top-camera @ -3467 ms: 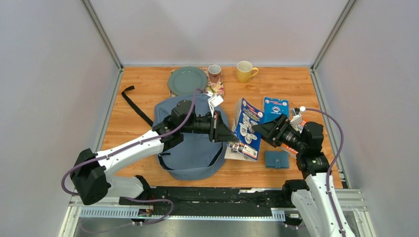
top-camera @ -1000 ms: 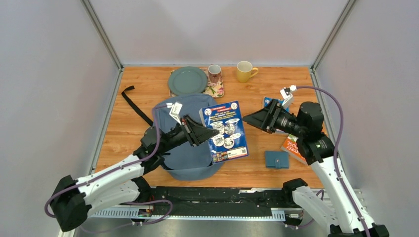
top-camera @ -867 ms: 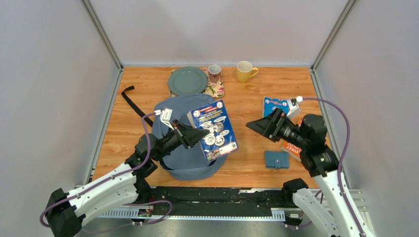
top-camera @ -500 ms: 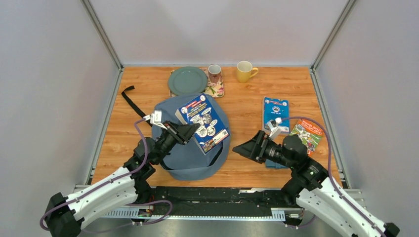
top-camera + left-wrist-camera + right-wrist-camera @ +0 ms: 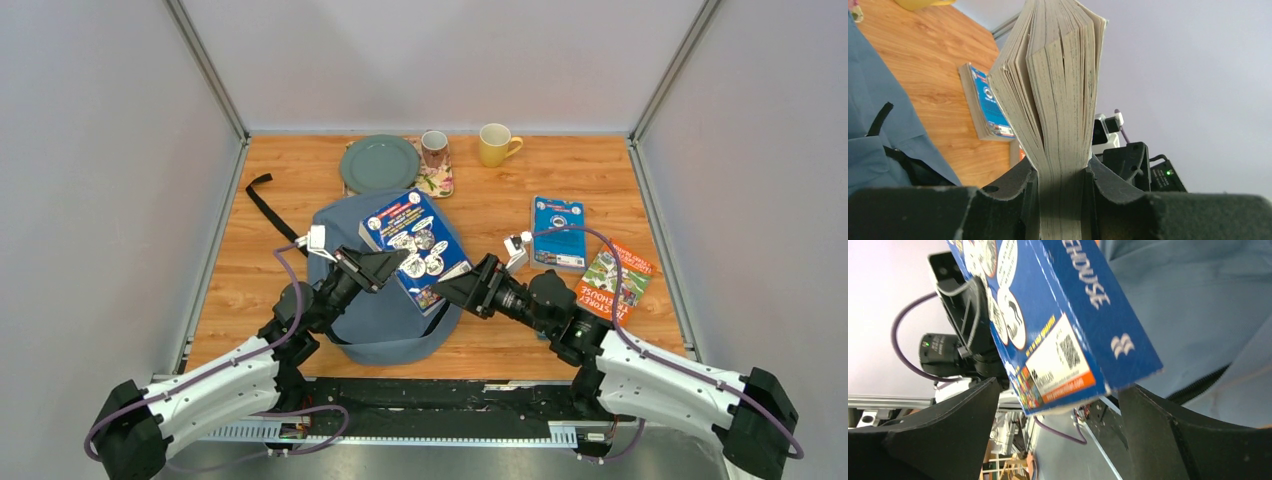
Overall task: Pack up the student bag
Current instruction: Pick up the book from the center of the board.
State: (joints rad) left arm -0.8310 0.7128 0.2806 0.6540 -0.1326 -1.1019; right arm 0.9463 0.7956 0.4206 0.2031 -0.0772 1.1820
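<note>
The student bag (image 5: 385, 318), grey-blue fabric with black straps, lies flat at the table's near middle. My left gripper (image 5: 384, 266) is shut on a thick blue paperback (image 5: 414, 246), which it holds tilted above the bag. In the left wrist view the page block (image 5: 1060, 100) is pinched between the fingers of the left gripper (image 5: 1060, 176). My right gripper (image 5: 448, 291) is open at the book's near right corner. In the right wrist view the book's blue cover (image 5: 1068, 315) sits between the wide-spread fingers of the right gripper (image 5: 1060, 392) without touching them, with the bag (image 5: 1198, 305) behind.
At the back stand a green plate (image 5: 379, 162), a floral mug (image 5: 434, 148) and a yellow mug (image 5: 493, 144). A second blue book (image 5: 558, 231) and an orange book (image 5: 612, 280) lie to the right. A black strap (image 5: 268, 212) trails to the left of the bag.
My right arm has swung to the left, up to the held book's corner, with its jaws opening wider. The left gripper has carried the book back over the bag.
</note>
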